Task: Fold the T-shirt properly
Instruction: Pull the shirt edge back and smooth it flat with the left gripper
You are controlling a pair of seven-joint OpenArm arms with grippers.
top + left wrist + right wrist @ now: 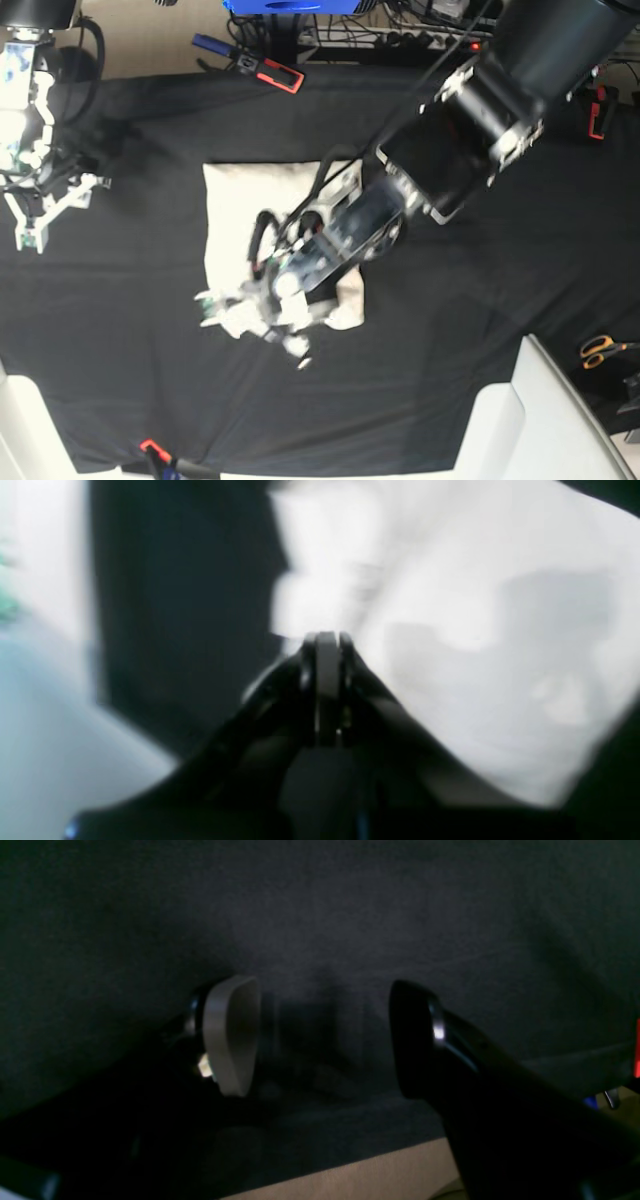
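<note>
Across the whole work surface I see the black tablecloth (120,350), and I place everything else against it. Near its middle lies the cream, short-sleeved cotton T-shirt (240,215), already folded into a compact block. Its long axis runs from the far edge of the tablecloth toward the near edge in the base view, with the far end flat and square and the near end bunched and lumpy under my left arm. I cannot tell from these views which end holds the neck or the hem.

My left arm reaches in diagonally from the far right corner of the tablecloth, and the left gripper (262,312) sits at the near end of the T-shirt. The left wrist view is blurred, but the two black jaws meet tip to tip, pressed together at the cloth's edge; whether a fold of fabric is pinched between them I cannot tell.

Over the tablecloth's left side, well apart from the T-shirt, hangs the right gripper (325,1035). Its jaws stand wide, one grey-faced pad (232,1035) and one black finger, with only bare dark cloth between them.

Off the tablecloth's right edge lies a pair of orange-handled scissors (600,350).
</note>
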